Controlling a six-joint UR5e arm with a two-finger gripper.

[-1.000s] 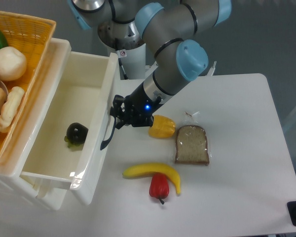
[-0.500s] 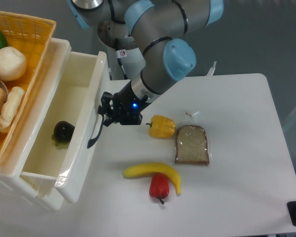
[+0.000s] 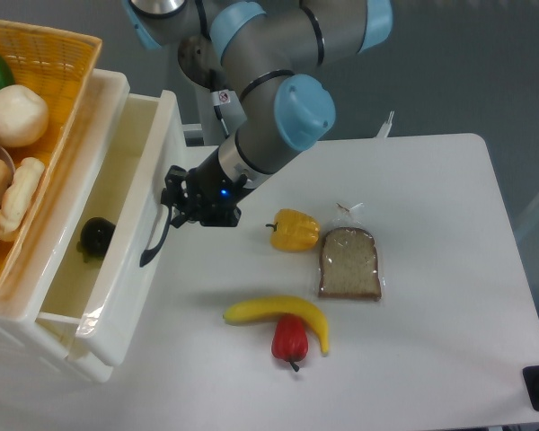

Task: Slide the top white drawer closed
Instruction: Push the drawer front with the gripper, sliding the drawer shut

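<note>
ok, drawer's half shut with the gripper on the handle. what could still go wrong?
1. The gripper pushes at the handle, off-centre on the top white drawer; the drawer could skew and jam.
2. A dark round item lies loose inside and may roll or catch.
3. The basket on top could shift if the cabinet gets shoved.

Arm slanting down-left from its base, wrist low, gripper [image 3: 173,199] facing left, fingers seemingly closed.

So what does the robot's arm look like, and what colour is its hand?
The arm is made of fat grey metal tubes joined by round light-blue caps. A thin cable runs along its lower part. Its gripper is black and blocky, with a tiny blue light glowing on it.
</note>
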